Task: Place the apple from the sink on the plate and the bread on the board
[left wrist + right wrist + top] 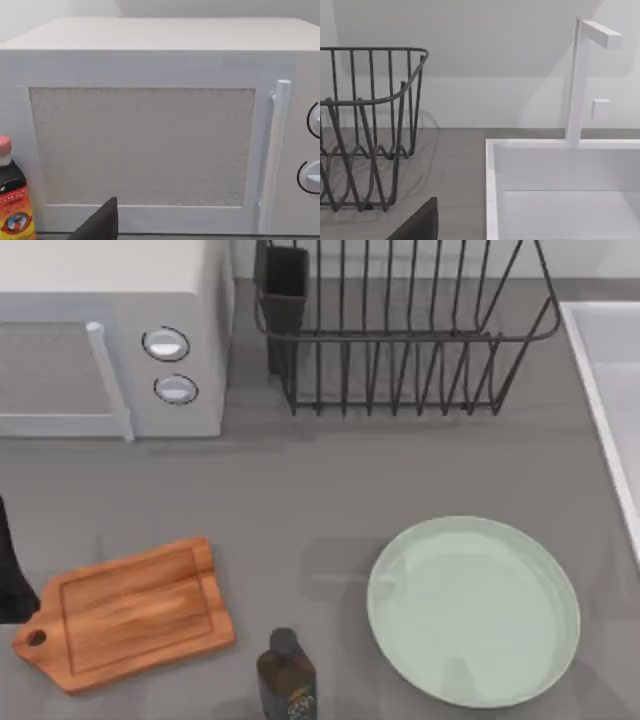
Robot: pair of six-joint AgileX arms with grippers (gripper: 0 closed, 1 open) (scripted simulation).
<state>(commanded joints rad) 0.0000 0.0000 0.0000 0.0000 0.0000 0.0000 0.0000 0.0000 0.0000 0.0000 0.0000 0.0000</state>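
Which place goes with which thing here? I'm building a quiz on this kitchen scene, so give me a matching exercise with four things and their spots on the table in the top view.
Things:
1. board
2. plate
3. microwave
4. dish rack

Places:
A. back left corner of the table
B. front right, near the sink
C. front left, handle pointing to the left edge
D. back middle, between the microwave and the sink

Pairs: 1-C, 2-B, 3-A, 4-D
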